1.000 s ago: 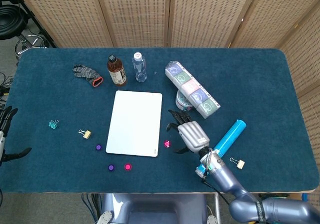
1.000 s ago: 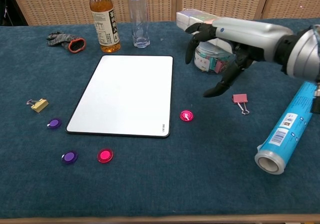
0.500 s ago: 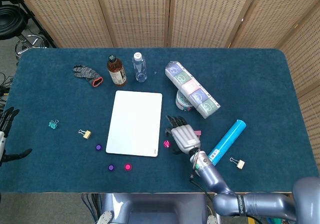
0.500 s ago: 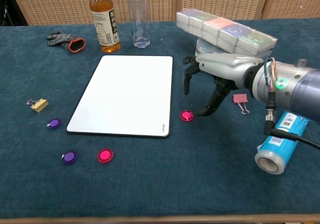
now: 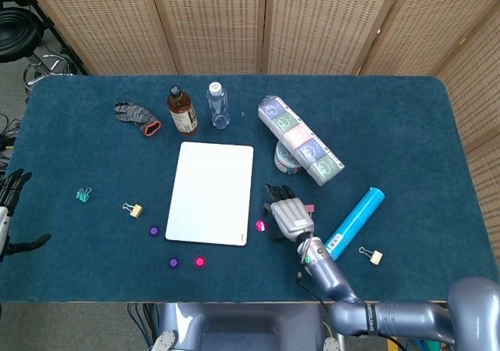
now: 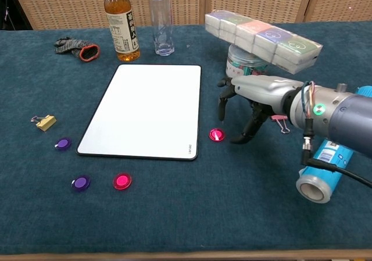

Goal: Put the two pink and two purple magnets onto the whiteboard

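The whiteboard [image 6: 142,111] lies flat near the middle of the blue table [image 6: 186,214], with no magnet on its surface. One pink magnet [image 6: 217,135] sits on the cloth just off the board's near right corner, and the right hand [image 6: 247,107] hangs just to the right of it, fingers spread and pointing down, holding nothing; in the chest view one fingertip reaches down just to the right of the magnet, but whether it touches the magnet cannot be told. The second pink magnet [image 6: 122,181] lies nearer the table's front edge, below the board's near left corner, with a purple magnet [image 6: 80,183] just to its left. The other purple magnet [image 6: 63,143] rests further back, just beside the board's left edge. The left hand [image 5: 9,210] shows only at the left border of the head view, over the table's left edge, fingers apart and empty. Behind the board stand a brown bottle [image 6: 121,22] and a clear bottle [image 6: 161,20], with a grey glove [image 6: 77,47] to their left. A long pack of boxes [image 6: 261,33] rests tilted on a round tub [image 6: 244,66] behind the right hand. A pink binder clip [image 6: 280,120] lies just right of the hand, a blue roll [image 6: 328,168] further right, and a gold binder clip [image 6: 44,121] left of the board.
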Controlling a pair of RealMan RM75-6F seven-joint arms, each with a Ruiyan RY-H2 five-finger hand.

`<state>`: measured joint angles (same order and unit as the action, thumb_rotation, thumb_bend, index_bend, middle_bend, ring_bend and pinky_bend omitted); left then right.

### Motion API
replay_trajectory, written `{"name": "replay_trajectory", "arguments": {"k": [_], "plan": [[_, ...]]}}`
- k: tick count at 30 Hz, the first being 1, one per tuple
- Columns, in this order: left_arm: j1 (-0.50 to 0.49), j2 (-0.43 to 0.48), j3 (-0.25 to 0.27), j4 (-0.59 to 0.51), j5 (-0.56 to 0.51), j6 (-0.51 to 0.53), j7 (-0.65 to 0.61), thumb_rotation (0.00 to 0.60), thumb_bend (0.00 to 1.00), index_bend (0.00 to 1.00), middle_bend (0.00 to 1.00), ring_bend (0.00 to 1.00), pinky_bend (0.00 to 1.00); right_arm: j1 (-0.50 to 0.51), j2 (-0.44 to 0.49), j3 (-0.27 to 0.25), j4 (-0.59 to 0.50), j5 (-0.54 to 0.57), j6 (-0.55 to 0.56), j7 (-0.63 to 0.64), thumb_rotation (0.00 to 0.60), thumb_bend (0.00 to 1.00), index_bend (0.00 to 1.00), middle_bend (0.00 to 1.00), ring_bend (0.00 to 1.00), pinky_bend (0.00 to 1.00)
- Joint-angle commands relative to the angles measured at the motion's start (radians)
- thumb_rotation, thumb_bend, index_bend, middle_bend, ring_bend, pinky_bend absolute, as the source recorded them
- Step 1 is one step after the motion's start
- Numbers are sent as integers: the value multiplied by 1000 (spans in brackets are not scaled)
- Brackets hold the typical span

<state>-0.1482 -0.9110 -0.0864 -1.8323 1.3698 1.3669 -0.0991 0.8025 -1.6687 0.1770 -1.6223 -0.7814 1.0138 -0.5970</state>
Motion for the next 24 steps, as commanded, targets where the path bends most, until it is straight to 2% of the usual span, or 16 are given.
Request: {"name": "replay_trajectory", "arguments": {"k": [1,24], "plan": [[0,1,-1,0,-3,-2,-1,600,91,0,0,0,0,5,-15,1,24,19,-10,9,600,256,404,0,0,0],[-9,-2,0,-3,-17,-20,13,600,91,0,0,0,0,24,-57,20,72,45,-37,61,600,278,415,0,0,0]]}}
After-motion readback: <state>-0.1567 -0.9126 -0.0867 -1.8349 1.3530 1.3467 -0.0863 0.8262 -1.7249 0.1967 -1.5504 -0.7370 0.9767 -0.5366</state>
